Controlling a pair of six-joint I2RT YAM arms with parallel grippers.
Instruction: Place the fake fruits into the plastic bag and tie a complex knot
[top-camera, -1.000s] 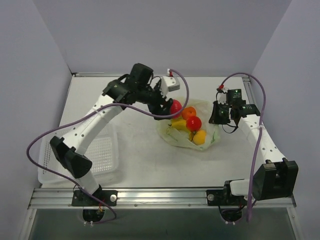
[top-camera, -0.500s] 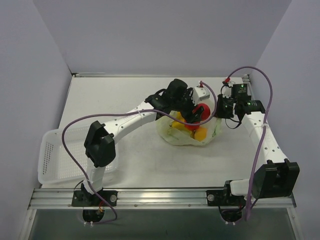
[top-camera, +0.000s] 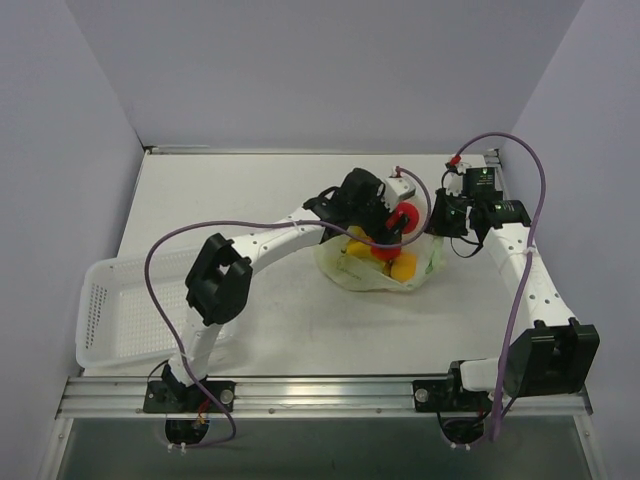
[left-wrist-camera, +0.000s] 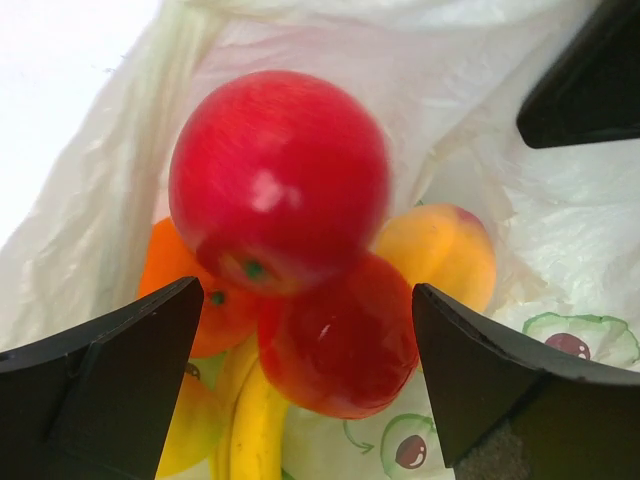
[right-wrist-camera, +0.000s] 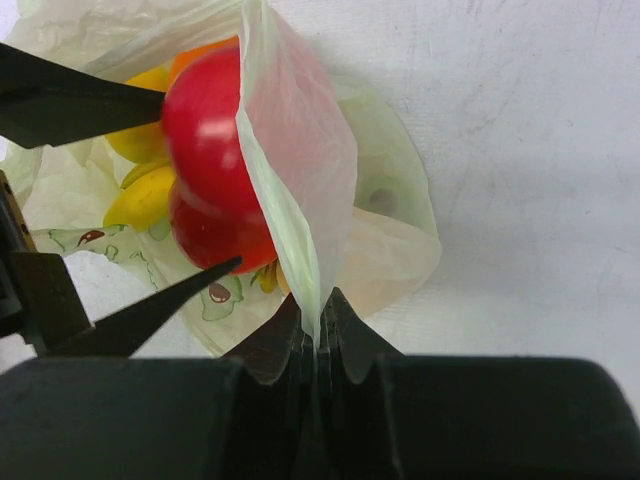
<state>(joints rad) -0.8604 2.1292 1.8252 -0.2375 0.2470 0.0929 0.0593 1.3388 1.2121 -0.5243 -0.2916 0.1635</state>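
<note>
My left gripper (left-wrist-camera: 308, 290) hangs over the mouth of the translucent pale green plastic bag (left-wrist-camera: 560, 240), jaws wide apart and touching nothing. Between them sits the glossy red plastic apple (left-wrist-camera: 278, 180), blurred, at 12 o'clock of the pile inside: 1 darker red fruit (left-wrist-camera: 340, 345), 1 orange fruit (left-wrist-camera: 185, 290), 2 yellow roundish fruits (left-wrist-camera: 440, 255), 1 yellow banana (left-wrist-camera: 255, 430). My right gripper (right-wrist-camera: 318, 335) is pinched tight on the bag's rim at its 3 o'clock side. I judge this hold serves to keep the mouth open. Tying has not begun.

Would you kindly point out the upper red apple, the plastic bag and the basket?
upper red apple (left-wrist-camera: 278, 180), left wrist view, middle of its skin.
plastic bag (right-wrist-camera: 300, 170), right wrist view, its raised wall.
basket (top-camera: 120, 320), top view, bare floor.
</note>
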